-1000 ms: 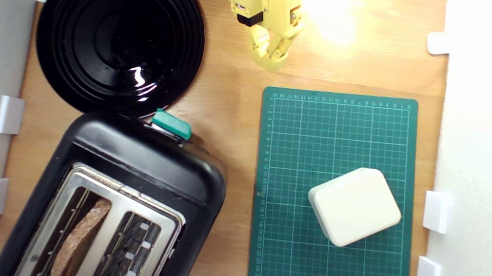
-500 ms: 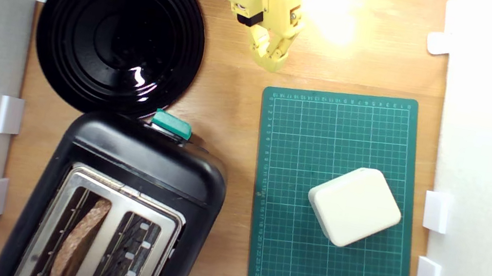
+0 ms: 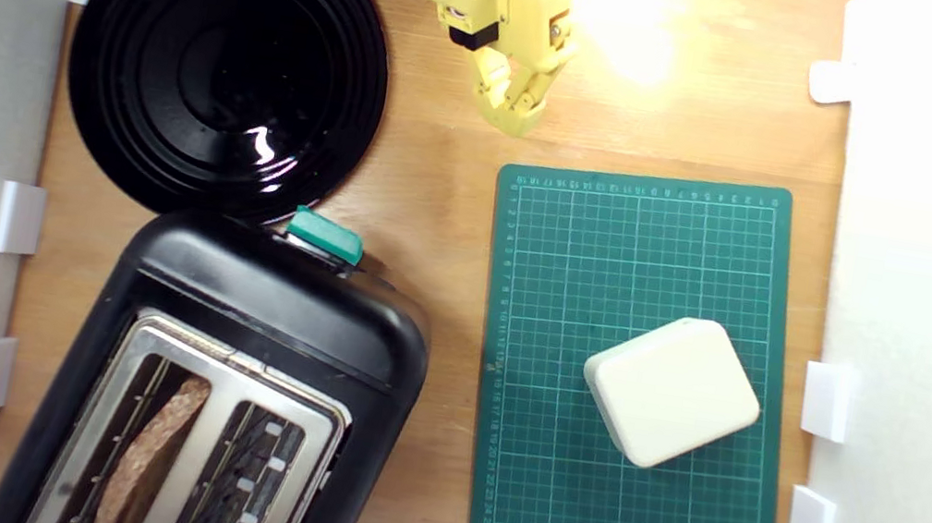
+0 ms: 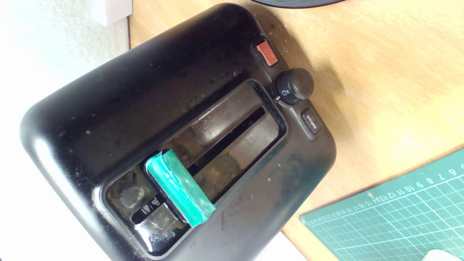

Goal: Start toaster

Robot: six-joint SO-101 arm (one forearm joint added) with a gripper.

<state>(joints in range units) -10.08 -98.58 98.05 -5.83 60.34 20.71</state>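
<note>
The yellow jaws (image 3: 515,115) hang above bare wooden surface (image 3: 441,183) at the far edge of the scene, fingertips drawn together with nothing between them, as far as the exterior view lets one judge; the tips are small there and the wrist view does not show them.

Well apart from the jaws, toward the exterior view's lower left, sits the black toaster (image 3: 254,303), angled on the surface. Its teal lever knob (image 3: 325,235) projects from the end face nearest the jaws, with open wood in between. In the wrist view the knob (image 4: 179,188) sits at one end of a long recessed slot in that end face (image 4: 152,119). At the other end of that face are a red button (image 4: 267,53), a round dial (image 4: 293,86) and a small labelled button (image 4: 311,121).

A slice of brown bread (image 3: 150,455) stands in one slot of the silver top plate (image 3: 224,373); the other slot shows only its wire guides.

To the jaws' side on the exterior view's left lies a round black plate (image 3: 226,64), its rim just beside the toaster. On the opposite side, a green cutting mat (image 3: 577,270) carries a cream rounded box (image 3: 672,391).
</note>
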